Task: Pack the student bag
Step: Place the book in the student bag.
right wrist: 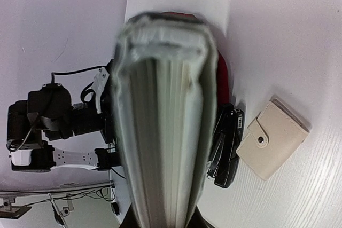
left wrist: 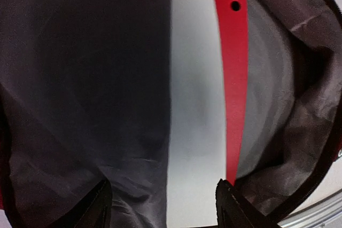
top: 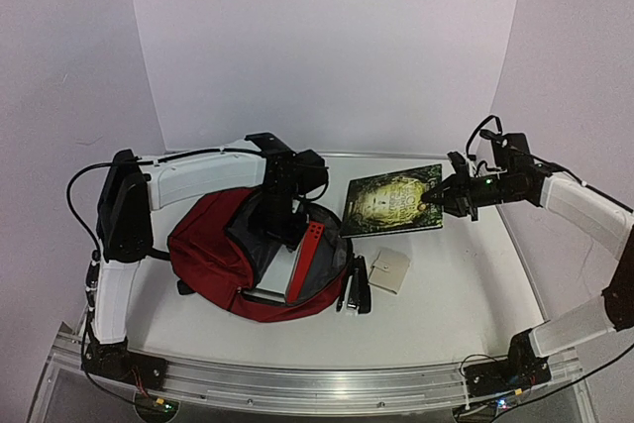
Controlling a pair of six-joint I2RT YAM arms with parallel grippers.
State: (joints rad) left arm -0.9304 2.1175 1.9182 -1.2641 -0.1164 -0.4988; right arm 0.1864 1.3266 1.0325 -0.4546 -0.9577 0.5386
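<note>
The student bag (top: 203, 245), dark red with grey lining, lies open on the table's left half. A bright red folder (top: 303, 261) and a white book stand inside it. My left gripper (top: 280, 213) reaches into the bag's mouth; in the left wrist view it (left wrist: 163, 206) is open, with the grey lining (left wrist: 80, 78), the white book (left wrist: 195, 105) and the red folder (left wrist: 234, 78) ahead. My right gripper (top: 438, 196) is shut on a green book (top: 393, 199), held at its right edge above the table. In the right wrist view the book's page edge (right wrist: 163, 126) fills the centre.
A black stapler (top: 359, 287) lies against the bag's right side, also in the right wrist view (right wrist: 227, 150). A cream wallet (top: 387, 269) lies beside it, also in the right wrist view (right wrist: 271, 138). White walls close the back and sides.
</note>
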